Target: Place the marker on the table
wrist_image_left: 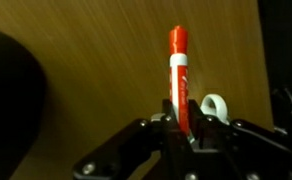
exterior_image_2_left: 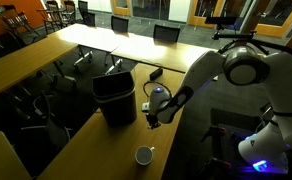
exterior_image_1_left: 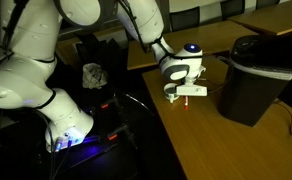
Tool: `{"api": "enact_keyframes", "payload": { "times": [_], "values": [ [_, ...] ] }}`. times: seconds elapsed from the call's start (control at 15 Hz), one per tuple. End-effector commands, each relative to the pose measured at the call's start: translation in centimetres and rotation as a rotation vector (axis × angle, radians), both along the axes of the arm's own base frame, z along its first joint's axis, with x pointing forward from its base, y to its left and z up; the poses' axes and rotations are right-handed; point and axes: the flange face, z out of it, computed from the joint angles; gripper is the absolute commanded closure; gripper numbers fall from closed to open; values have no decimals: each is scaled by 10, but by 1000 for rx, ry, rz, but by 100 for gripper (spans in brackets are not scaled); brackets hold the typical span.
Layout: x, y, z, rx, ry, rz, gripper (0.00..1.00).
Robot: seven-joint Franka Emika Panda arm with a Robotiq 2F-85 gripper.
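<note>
The marker [wrist_image_left: 178,75], a thin stick with a red end and white body, stands clamped between my gripper's [wrist_image_left: 180,122] fingers in the wrist view. In an exterior view the gripper [exterior_image_1_left: 186,93] hangs well above the light-brown table [exterior_image_1_left: 201,135] with the marker's red tip [exterior_image_1_left: 187,103] pointing down, clear of the wood. It also shows in an exterior view [exterior_image_2_left: 152,118] beside the black bin [exterior_image_2_left: 116,98]. The gripper is shut on the marker.
The black bin [exterior_image_1_left: 254,78] stands on the table close to the gripper. A small whitish cup [exterior_image_2_left: 144,155] sits on the table nearer the front edge and shows in the wrist view [wrist_image_left: 214,105]. Chairs and further tabletops [exterior_image_2_left: 96,42] lie behind.
</note>
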Motion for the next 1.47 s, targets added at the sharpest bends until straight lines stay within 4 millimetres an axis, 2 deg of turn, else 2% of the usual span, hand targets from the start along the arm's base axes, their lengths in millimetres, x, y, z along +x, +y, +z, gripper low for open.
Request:
{"api": "enact_keyframes", "payload": {
  "times": [0.0, 0.07, 0.2, 0.33, 0.47, 0.8, 1.13, 1.4],
  "values": [
    [-1, 2, -29, -89, 23, 4, 95],
    [-3, 4, -39, -108, 37, 10, 95],
    [-6, 10, -53, -142, 52, 10, 54],
    [-4, 16, -59, -184, 46, 14, 50],
    [-2, 20, -56, -212, 38, 36, 36],
    [6, 39, -18, -227, -28, 136, 1],
    [8, 66, 29, -188, -51, 211, 0],
    [-3, 74, 51, -179, -30, 244, 0]
  ]
}}
